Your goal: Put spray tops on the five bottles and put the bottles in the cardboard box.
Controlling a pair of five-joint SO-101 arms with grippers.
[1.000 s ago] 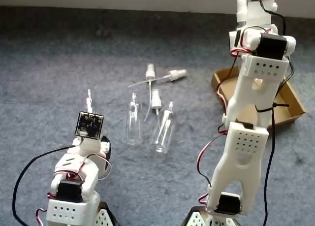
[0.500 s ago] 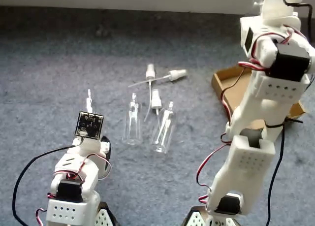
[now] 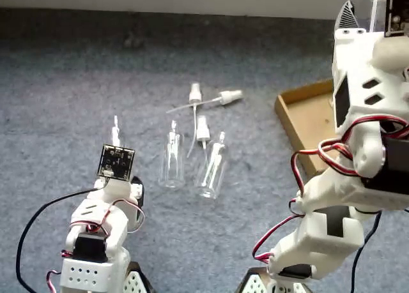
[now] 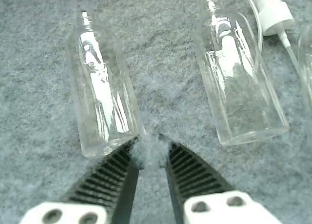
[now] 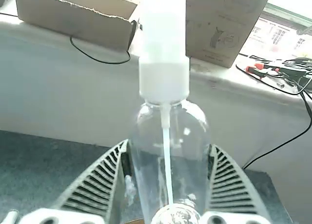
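Your left claw (image 4: 148, 138) sits low over the carpet (image 4: 44, 151), its jaws a narrow gap apart with nothing between them but pile. Just off one jaw tip, too close to tell whether it touches, lies the near bottle (image 4: 102, 82). Its base is toward the claw and its open neck points away, so its long axis runs almost in line with the claw's reach. The second bottle (image 4: 239, 72) lies ahead on the other jaw's side, roughly parallel and also base-first. A loose spray top (image 4: 273, 14) lies just past its neck, farther from the claw. This arm looks the nearer one to both uncapped bottles. Grasping either would probably mean sliding the claw sideways and spreading it across the body, not pushing straight ahead. Farther right, the cardboard box (image 3: 311, 117) lies on the carpet, partly under your raised right arm. Your right claw (image 5: 168, 148) is clamped on the held bottle (image 5: 170, 131), one jaw on each side of its body. The fitted spray top (image 5: 163, 63) stands out beyond the tips, along the claw's own line. That claw points out toward the far wall, so the box appears to lie below it and back toward the arm's base. Judging from that, boxing this bottle calls for tipping down and drawing in.
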